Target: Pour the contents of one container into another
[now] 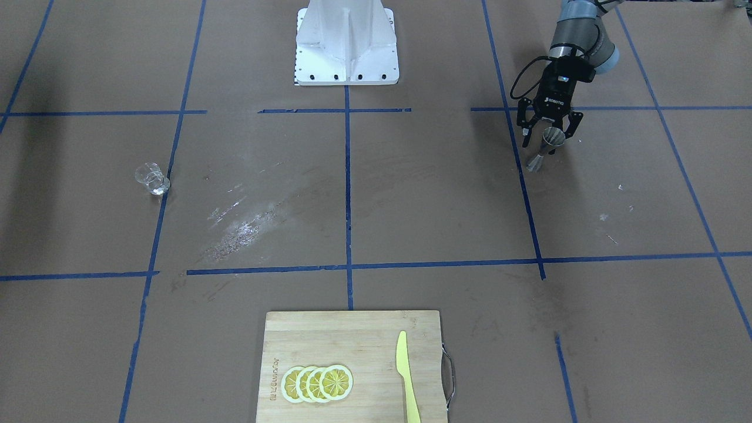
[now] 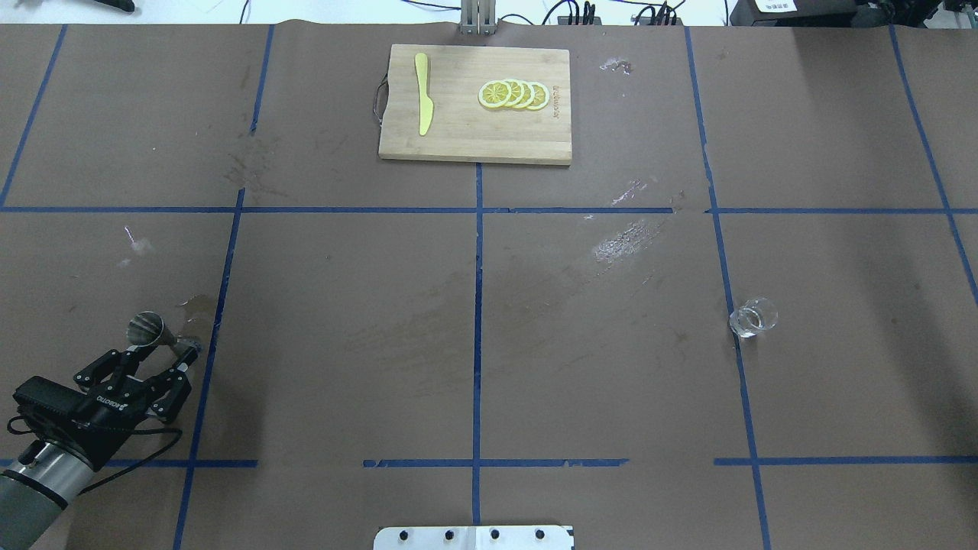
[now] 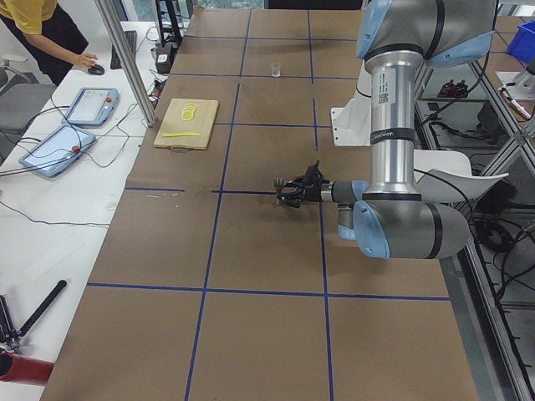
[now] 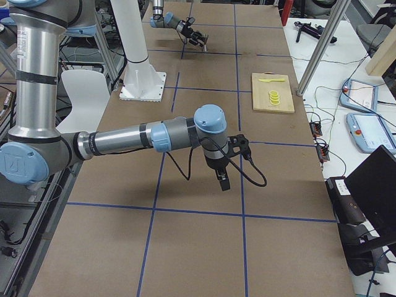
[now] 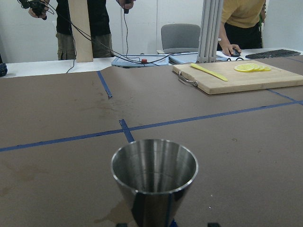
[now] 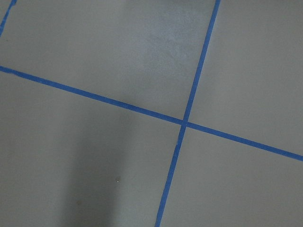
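Brown-papered counter (image 2: pixel 344 305) with a blue tape grid (image 2: pixel 477 336) is carrying everything. Right arm (image 4: pixel 124 141) is stretching out over bare paper in the exterior right view, with the right gripper (image 4: pixel 223 179) pointing down above the counter; cannot tell whether its jaws are spread or clenched, and its wrist camera is showing only a tape crossing. Left arm (image 2: pixel 34 477) is coming in low on the robot's left side. Left gripper (image 1: pixel 546 140) is sitting with jaws partly open, straddling the steel jigger (image 1: pixel 543 151), with gaps showing on both sides. The wooden cutting board (image 2: pixel 474 137) is lying at the far edge, carrying a yellow knife (image 2: pixel 422 103) and overlapping lemon slices (image 2: pixel 513 94). The jigger is standing upright just beside a tape line. The clear glass cup (image 2: pixel 753 317) is standing on a tape line on the robot's right side, well apart from the jigger.
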You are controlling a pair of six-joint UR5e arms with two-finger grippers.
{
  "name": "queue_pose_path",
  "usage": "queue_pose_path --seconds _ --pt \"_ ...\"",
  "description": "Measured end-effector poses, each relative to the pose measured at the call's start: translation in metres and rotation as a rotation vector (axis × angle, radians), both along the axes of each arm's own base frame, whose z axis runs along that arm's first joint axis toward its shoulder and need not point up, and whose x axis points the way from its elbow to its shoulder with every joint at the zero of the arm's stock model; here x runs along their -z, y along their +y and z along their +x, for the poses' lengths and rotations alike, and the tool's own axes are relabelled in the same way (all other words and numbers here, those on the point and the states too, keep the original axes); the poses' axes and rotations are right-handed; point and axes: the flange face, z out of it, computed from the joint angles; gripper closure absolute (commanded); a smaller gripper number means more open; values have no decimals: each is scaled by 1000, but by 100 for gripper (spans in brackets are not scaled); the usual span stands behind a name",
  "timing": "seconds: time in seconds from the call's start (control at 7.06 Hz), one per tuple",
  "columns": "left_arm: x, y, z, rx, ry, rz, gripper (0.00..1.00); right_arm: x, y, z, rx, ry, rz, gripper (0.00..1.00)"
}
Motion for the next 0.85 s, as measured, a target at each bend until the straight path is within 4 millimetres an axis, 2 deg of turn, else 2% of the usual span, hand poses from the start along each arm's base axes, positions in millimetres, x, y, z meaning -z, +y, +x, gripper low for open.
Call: queue_pose_path --seconds 0.85 --pt "-3 -10 -6 -16 14 -19 34 1 0 0 0 0 2 0"
